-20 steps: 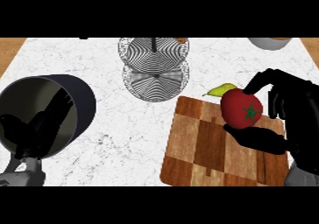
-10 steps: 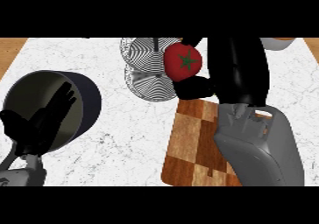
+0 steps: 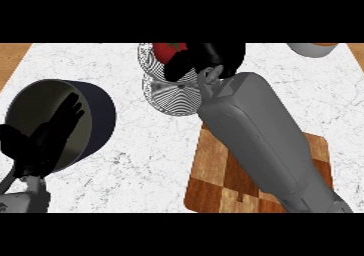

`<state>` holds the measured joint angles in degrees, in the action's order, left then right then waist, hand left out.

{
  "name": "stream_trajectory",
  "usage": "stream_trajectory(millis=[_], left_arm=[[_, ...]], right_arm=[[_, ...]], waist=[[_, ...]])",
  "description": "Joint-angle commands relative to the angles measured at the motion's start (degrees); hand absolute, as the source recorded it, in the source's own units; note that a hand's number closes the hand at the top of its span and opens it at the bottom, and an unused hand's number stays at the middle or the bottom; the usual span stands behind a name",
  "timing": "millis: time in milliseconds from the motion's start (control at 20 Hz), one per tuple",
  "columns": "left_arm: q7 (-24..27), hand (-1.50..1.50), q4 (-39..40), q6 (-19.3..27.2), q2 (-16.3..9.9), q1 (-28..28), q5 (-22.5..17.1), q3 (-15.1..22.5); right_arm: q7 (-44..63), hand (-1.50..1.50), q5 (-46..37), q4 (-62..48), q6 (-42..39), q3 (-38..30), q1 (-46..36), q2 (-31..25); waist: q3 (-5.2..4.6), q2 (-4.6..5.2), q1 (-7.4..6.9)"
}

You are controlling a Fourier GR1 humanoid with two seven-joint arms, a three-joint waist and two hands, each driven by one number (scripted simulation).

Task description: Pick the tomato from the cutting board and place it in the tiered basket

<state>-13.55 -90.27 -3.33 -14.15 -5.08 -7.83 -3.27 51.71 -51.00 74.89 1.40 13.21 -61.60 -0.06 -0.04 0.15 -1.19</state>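
You see the tomato (image 3: pixel 169 50) at the top of the view, over the upper tier of the tiered basket (image 3: pixel 174 95), with only its red top left part showing past the dark fingers. Your right hand (image 3: pixel 207 57) is just to its right and partly over it, fingers curled round the tomato so that it is clamped in the hand; whether the tomato touches the wire of the basket you cannot tell. The grey right forearm runs down from that hand across the cutting board (image 3: pixel 214 175), hiding much of the wood. The basket stands on the white marble counter (image 3: pixel 141 165), just beyond the board's far edge. To the left lies a dark round pan (image 3: pixel 96 107), and your left hand (image 3: pixel 45 137) shows in front of it near the view's left edge, fingers straight and spread, holding nothing. A white bowl (image 3: pixel 312 49) is cut off at the top right.
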Motion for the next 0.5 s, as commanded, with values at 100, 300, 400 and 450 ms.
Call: stream_trajectory(millis=[100, 300, 400, 450], left_arm=[[0.9, 0.0, 2.1, -1.9, -0.4, -0.1, -0.7, -1.5], [0.9, 0.0, 0.9, -1.0, 0.7, -0.3, 0.8, -0.4], [-1.4, 0.0, -3.1, 0.0, 1.4, 1.9, 1.1, 0.2], [0.2, 0.0, -2.1, -0.1, 2.0, 2.8, 1.6, 0.5]], right_arm=[[5.9, 1.5, 5.0, -5.5, 8.1, 8.4, -0.8, 0.1], [-3.6, 1.5, 4.0, -19.7, 13.3, 4.2, -4.5, 0.1], [-5.8, 1.5, 3.5, -20.5, 13.0, 3.3, -4.8, 0.1], [-1.5, 1.5, 4.9, -20.8, 14.7, 5.9, -6.6, 0.1]], waist=[[-0.01, -0.07, 0.17], [-0.01, 0.21, -0.35], [0.02, -0.01, -0.03], [0.01, -0.02, -0.2]])
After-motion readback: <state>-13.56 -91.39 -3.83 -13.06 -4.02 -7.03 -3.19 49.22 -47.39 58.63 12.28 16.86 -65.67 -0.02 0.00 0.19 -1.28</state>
